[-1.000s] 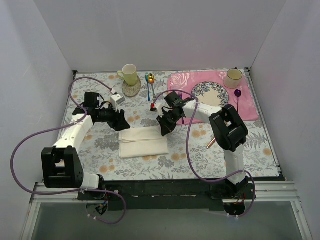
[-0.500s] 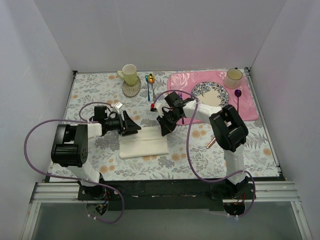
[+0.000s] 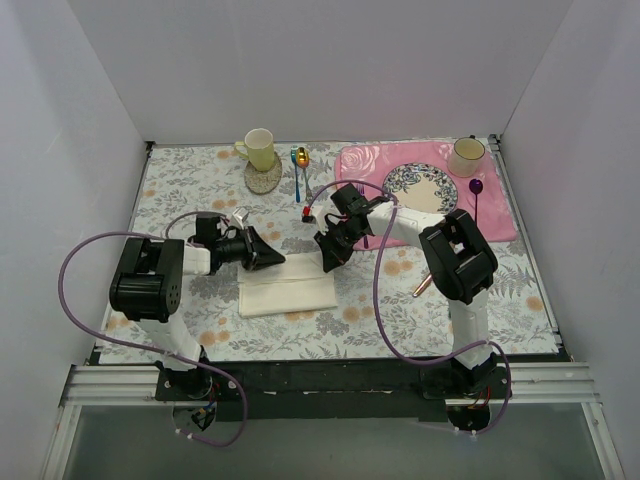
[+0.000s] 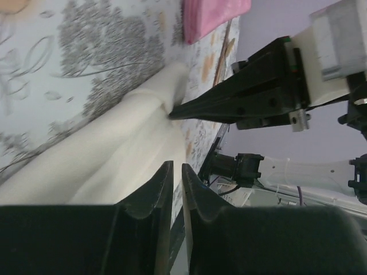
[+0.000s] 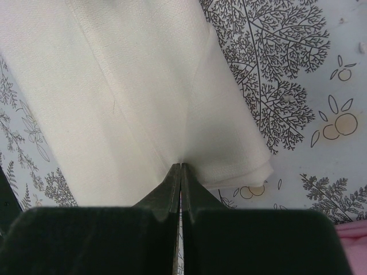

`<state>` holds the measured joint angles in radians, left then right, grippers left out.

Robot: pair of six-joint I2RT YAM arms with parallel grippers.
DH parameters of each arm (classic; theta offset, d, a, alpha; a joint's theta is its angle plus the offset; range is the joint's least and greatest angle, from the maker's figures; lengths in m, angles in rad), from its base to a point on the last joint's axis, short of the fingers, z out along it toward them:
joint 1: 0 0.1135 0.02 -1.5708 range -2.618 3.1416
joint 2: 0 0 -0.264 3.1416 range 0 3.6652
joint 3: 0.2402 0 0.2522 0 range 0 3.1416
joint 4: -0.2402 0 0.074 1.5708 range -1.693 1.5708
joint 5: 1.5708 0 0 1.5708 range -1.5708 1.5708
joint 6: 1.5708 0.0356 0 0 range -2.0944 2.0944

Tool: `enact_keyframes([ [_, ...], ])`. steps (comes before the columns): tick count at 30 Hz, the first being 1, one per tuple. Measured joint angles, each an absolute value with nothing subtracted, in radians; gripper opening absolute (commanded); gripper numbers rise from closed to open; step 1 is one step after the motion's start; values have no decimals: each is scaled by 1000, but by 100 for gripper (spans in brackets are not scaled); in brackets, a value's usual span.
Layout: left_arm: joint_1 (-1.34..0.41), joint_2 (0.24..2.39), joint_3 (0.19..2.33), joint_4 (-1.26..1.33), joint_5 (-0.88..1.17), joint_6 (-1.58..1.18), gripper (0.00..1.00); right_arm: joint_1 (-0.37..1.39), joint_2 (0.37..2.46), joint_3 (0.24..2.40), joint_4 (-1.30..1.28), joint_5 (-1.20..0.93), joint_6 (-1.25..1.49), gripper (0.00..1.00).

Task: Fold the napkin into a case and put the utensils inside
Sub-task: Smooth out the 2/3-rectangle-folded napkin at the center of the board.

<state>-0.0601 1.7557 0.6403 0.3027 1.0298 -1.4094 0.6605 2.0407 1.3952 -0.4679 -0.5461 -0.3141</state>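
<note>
Cream napkin (image 3: 287, 285), one; right gripper (image 5: 181, 166) pinching it; left gripper (image 4: 176, 166) perhaps.

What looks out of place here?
Little. The napkin lies slightly askew, puckered where the right end effector pinches its edge. A copper knife lies alone, partly hidden by the right arm.

Plain cream napkin (image 3: 287, 285) lay flat on desk, folded to a layered rectangle, left of & nearer than pink placemat (image 3: 497, 215). Gold-bowl, teal-handled spoon (image 3: 302, 157) lay just left of placemat. Copper knife (image 3: 422, 287) lay nearer than placemat's front edge, partly hidden.
</note>
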Motion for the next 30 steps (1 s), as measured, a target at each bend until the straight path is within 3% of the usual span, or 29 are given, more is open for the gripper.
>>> enact_keyframes([
  [10, -263, 1821, 775, 532, 895, -1614, 0, 656, 2032, 1375, -442, -558, -308, 1],
  [28, -318, 1993, 834, 447, 767, -1539, 0, 656, 2030, 1370, -432, -559, -287, 1],
  [30, -318, 1993, 834, 448, 768, -1525, 0, 656, 2030, 1371, -434, -559, -287, 7],
])
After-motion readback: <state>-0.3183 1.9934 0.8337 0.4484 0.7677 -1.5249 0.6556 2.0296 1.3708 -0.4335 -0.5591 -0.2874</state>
